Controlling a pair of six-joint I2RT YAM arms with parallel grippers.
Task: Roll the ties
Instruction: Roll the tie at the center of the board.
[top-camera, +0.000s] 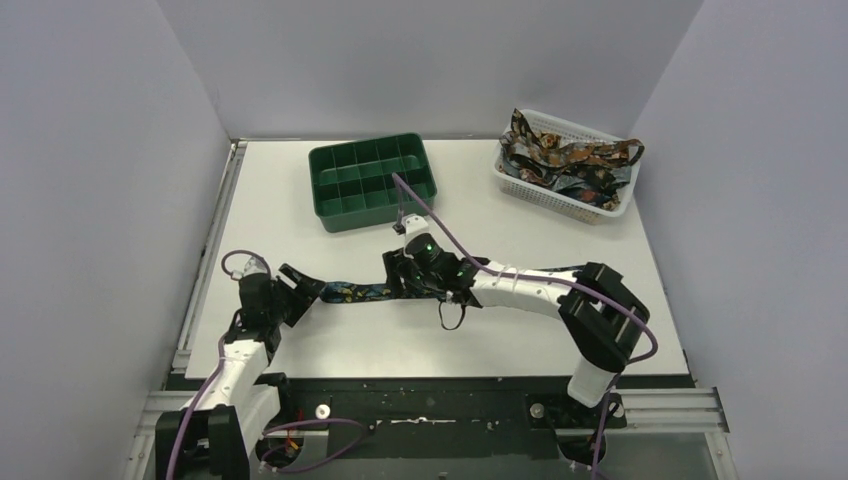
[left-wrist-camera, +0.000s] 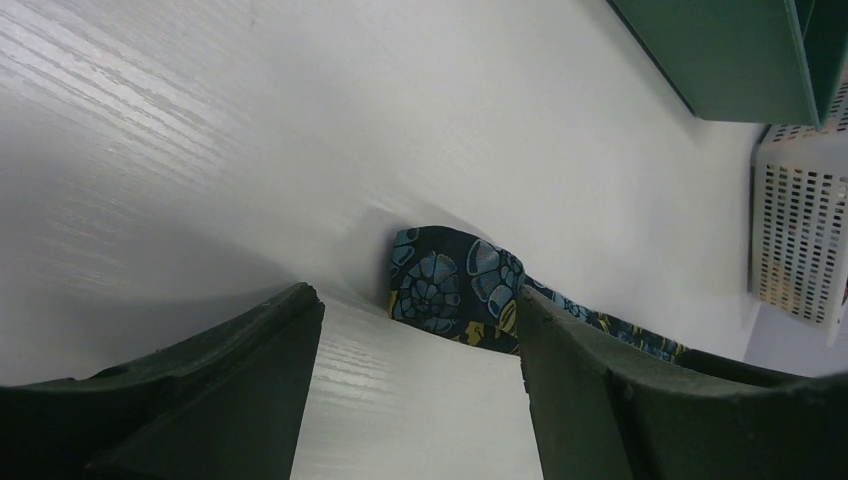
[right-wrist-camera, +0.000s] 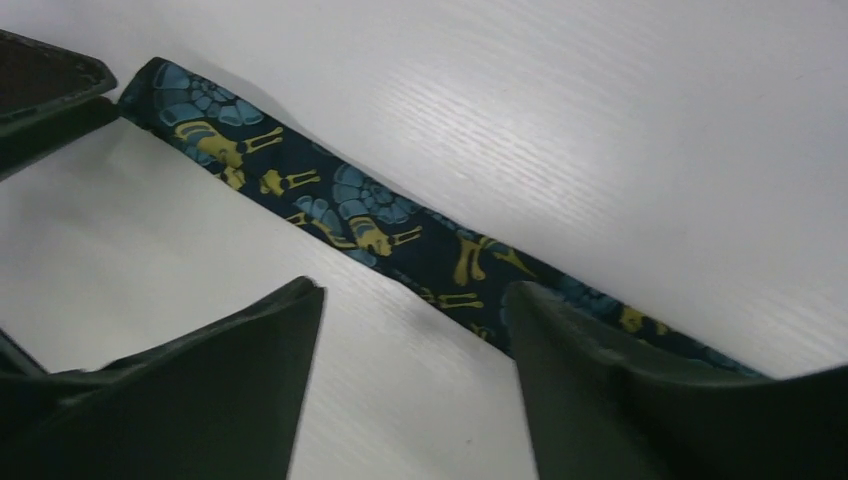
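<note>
White wood-grain desk (top-camera: 560, 250) walled in pale grey, left fingers (left-wrist-camera: 200, 400) spread wide and empty, navy tie (top-camera: 355, 291) with blue shells and yellow figures lying flat, its end just ahead between them, stretching to right fingers (right-wrist-camera: 200, 400), parted, empty, one tip over the strip

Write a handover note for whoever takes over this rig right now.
Left hand: open, at one end of the patterned tie, not gripping.
Right hand: open, low over it further along, not gripping.
The tie lies flat and unrolled on the table. More ties are heaped in the white mesh basket.
Done: one tie laid out.
Left: roll it, then the rest; no roll shows in the green compartment tray.
</note>
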